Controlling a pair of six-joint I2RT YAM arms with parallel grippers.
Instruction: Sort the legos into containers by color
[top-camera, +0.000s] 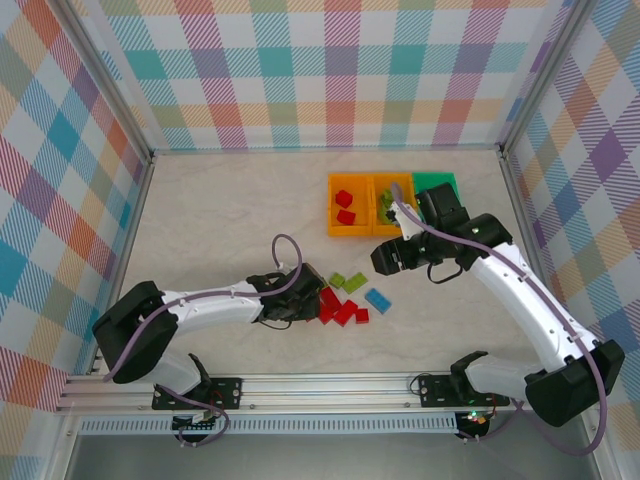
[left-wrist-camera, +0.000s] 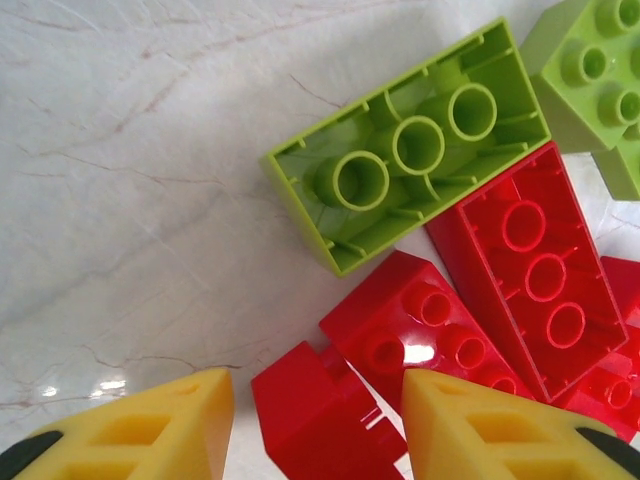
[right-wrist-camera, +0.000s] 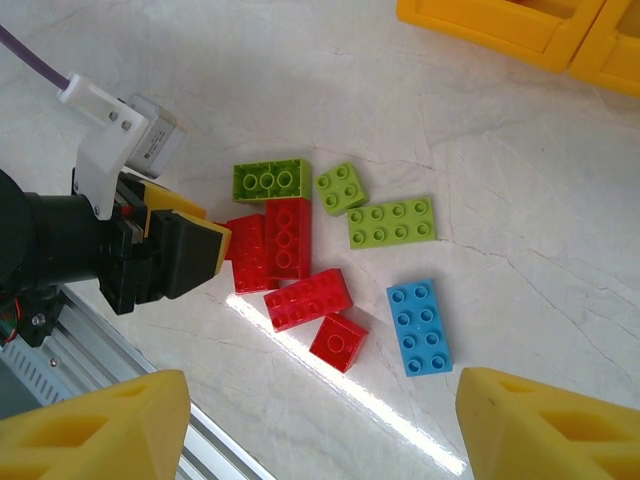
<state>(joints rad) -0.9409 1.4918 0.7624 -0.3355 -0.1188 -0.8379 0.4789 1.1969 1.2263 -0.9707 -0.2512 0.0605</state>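
The lone blue brick (right-wrist-camera: 420, 327) lies on the marble table (top-camera: 220, 220), and I place everything else from it. Just left of it is the loose heap. I count at least four red bricks (right-wrist-camera: 308, 298), one of them flipped hollow side up. Beyond those, toward the back wall, are three lime green bricks (right-wrist-camera: 392, 221), and one of them is also an upturned green brick (left-wrist-camera: 400, 150). Further left of the blue brick, past the reds, the left gripper (left-wrist-camera: 318, 385) is low over the table. Its yellow fingers (left-wrist-camera: 140, 430) are spread, and a red brick lies in the gap between them, unclamped. The right gripper (right-wrist-camera: 322, 385) hangs above the table just behind the blue brick, jaws released wide and holding nothing. Well behind the blue brick, three bins stand in a row side by side. The left orange bin (top-camera: 331, 205) holds two sorted red bricks (top-camera: 346, 216). The middle orange bin (top-camera: 392, 177) holds green pieces I cannot count. The green bin (top-camera: 437, 181) is largely covered by the right arm (top-camera: 520, 290).
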